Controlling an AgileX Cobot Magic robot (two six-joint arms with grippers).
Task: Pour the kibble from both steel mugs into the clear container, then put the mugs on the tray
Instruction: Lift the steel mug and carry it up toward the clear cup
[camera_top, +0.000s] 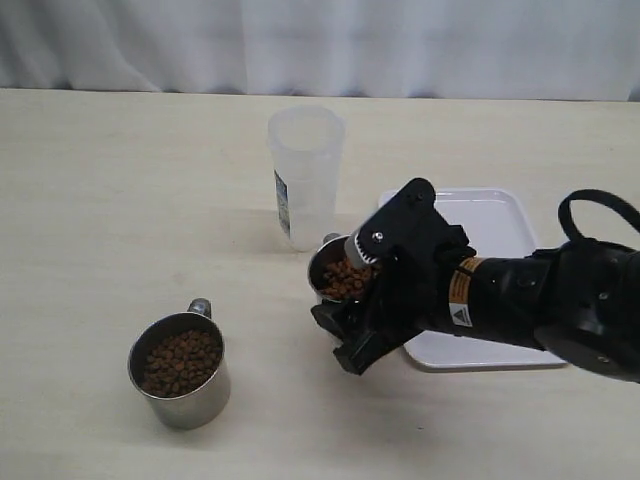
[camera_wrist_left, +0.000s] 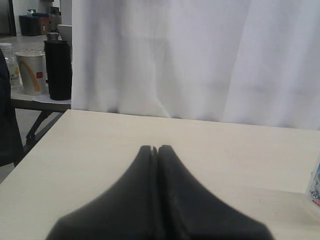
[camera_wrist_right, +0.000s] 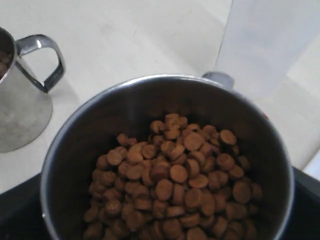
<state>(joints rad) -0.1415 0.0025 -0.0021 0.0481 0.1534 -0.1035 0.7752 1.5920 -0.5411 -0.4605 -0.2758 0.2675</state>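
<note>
My right gripper (camera_top: 348, 295) is shut on a steel mug (camera_top: 328, 268) of brown kibble (camera_top: 346, 281), just in front of the clear container (camera_top: 306, 175). In the right wrist view this mug (camera_wrist_right: 125, 100) fills the picture between my gripper's (camera_wrist_right: 165, 212) dark fingers, with kibble (camera_wrist_right: 175, 175) heaped inside and the container (camera_wrist_right: 270, 40) close behind. I cannot tell whether the mug rests on the table. The second steel mug (camera_top: 180, 372), also holding kibble (camera_top: 182, 360), stands at the front left. The white tray (camera_top: 495, 215) lies under my right arm. My left gripper (camera_wrist_left: 156, 148) is shut and holds nothing.
The right arm's black body (camera_top: 520, 300) covers the tray's middle. A white curtain (camera_top: 320, 40) hangs along the table's far edge. In the left wrist view a side table (camera_wrist_left: 35, 102) with cups and a black flask stands beyond the table's corner.
</note>
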